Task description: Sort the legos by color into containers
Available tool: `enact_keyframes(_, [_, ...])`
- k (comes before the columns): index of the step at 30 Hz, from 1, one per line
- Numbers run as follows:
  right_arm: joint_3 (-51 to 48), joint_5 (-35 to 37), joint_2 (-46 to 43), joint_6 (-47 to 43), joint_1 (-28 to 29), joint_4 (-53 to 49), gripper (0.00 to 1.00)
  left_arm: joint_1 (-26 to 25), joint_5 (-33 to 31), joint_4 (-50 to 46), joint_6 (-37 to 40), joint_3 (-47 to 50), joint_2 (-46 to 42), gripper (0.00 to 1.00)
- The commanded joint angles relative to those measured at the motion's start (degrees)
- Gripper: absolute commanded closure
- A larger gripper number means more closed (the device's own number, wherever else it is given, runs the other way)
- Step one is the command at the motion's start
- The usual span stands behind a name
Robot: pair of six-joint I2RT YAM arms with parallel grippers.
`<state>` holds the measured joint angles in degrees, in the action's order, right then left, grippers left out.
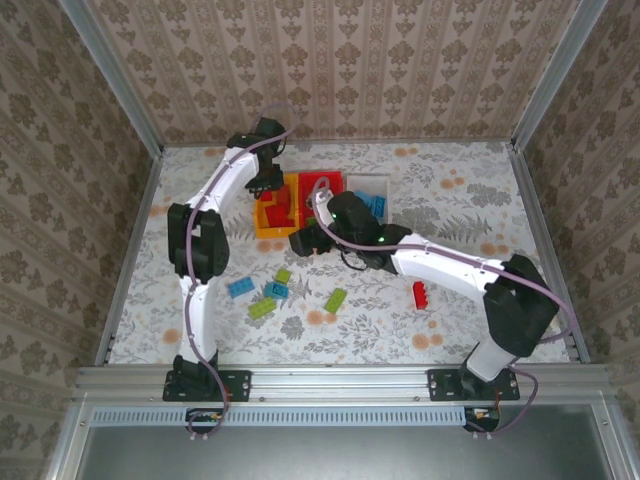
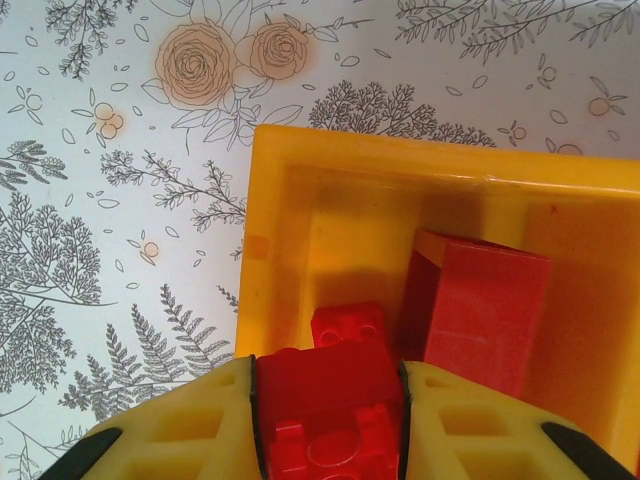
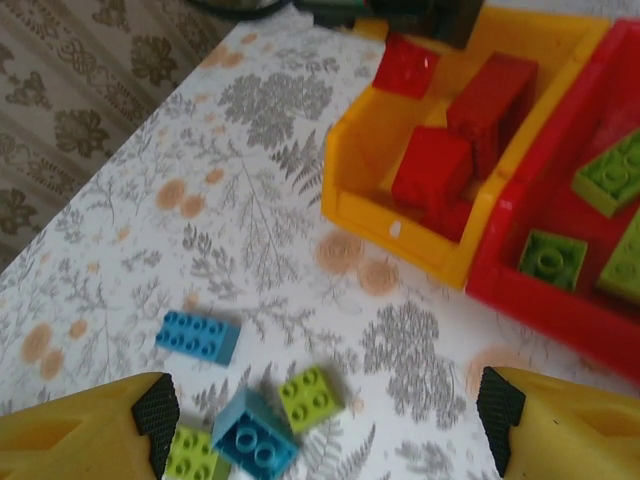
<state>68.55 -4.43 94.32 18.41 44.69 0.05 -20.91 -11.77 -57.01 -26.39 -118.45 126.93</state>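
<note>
My left gripper (image 2: 326, 385) is shut on a red lego (image 2: 325, 410), held over the far-left part of the yellow-orange container (image 2: 400, 165). Three more red legos (image 2: 480, 300) lie inside that bin. In the top view the left gripper (image 1: 268, 182) hangs at the yellow-orange container (image 1: 262, 222), beside the red container (image 1: 322, 178) and the white container (image 1: 372, 181). My right gripper (image 3: 327, 415) is open above loose legos on the table: a blue one (image 3: 198, 335), a tilted blue one (image 3: 255, 432) and a lime green one (image 3: 312, 397). Green legos (image 3: 552, 258) lie in the red container (image 3: 560, 305).
Further loose legos on the floral table: green (image 1: 336, 300), green (image 1: 262, 308) and red (image 1: 420, 295) near the right forearm. Blue legos (image 1: 376, 205) sit in the white container. Metal rails border the table on both sides.
</note>
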Motion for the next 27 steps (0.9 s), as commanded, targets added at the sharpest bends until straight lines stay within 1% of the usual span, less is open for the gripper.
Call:
enact_keyframes(1, [6.1, 3.7, 3.7, -3.1, 0.2, 3.3, 0.18, 0.3, 1.0, -0.1, 1.7, -1.8, 1.4, 0.68])
enact_keyframes(4, [9.6, 4.6, 6.7, -3.9, 0.2, 2.1, 0.18, 0.3, 1.2, -0.1, 1.6, -1.8, 2.2, 0.66])
enact_keyframes(7, [10.7, 4.1, 7.6, -3.4, 0.2, 1.8, 0.18, 0.4, 1.4, -0.1, 1.5, -1.9, 2.6, 0.62])
enact_keyframes(13, [10.5, 3.4, 6.6, -3.3, 0.2, 0.5, 0.18, 0.4, 2.3, -0.4, 1.3, -2.4, 1.6, 0.45])
enact_keyframes(15, [9.8, 3.4, 5.8, -3.8, 0.2, 0.1, 0.18, 0.3, 2.5, -0.6, 1.1, -2.2, 0.4, 0.42])
enact_keyframes(20, [6.7, 3.7, 2.7, -5.5, 0.4, -0.3, 0.19, -1.0, 2.1, -0.5, -0.2, -0.8, -4.4, 0.42])
enact_keyframes(22, [4.7, 4.1, 1.3, -6.1, 0.7, -0.4, 0.19, -1.7, 1.5, -0.2, -1.6, 1.3, -7.5, 0.43])
enact_keyframes(24, [2.7, 4.4, 0.1, -6.5, 1.2, -0.7, 0.19, -2.1, 1.4, 0.7, -3.5, 5.0, -11.4, 0.42])
enact_keyframes(27, [-0.9, 5.4, -2.4, -6.6, 2.1, -0.8, 0.19, -2.1, 1.3, 2.4, -6.2, 13.0, -18.5, 0.43])
